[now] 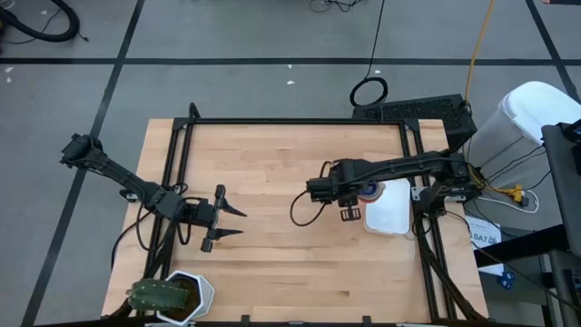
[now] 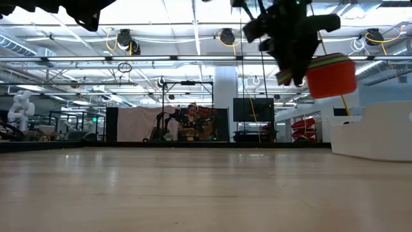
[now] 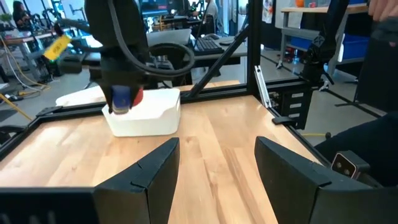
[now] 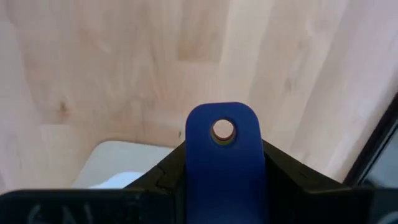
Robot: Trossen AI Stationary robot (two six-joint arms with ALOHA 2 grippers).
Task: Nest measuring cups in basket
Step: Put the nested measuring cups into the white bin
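My right gripper (image 1: 349,211) is shut on a stack of nested measuring cups (image 1: 370,191) and holds it in the air beside the left end of the white basket (image 1: 390,216). In the low view the outer red cup (image 2: 331,77) shows green and yellow rims above it. In the right wrist view only the blue top handle (image 4: 222,163) shows. My left gripper (image 1: 231,222) is open and empty over the left half of the table. The stack (image 3: 124,98) and the basket (image 3: 149,117) also show in the left wrist view. My right gripper pinches the stacked handles between its two fingers (image 4: 163,179), one on each long edge of the blue top handle (image 4: 186,163), whose holed end sticks out past them. The fingers point down. The stack hangs clear of the table, about upright, its bowls to one side of the gripper.
A white hexagonal pot with a green plant (image 1: 177,295) stands at the table's near left corner. Black frame rails (image 1: 300,121) run along the far, left and right sides. The middle of the wooden top (image 1: 281,263) is bare. A person sits in the room behind (image 2: 191,124).
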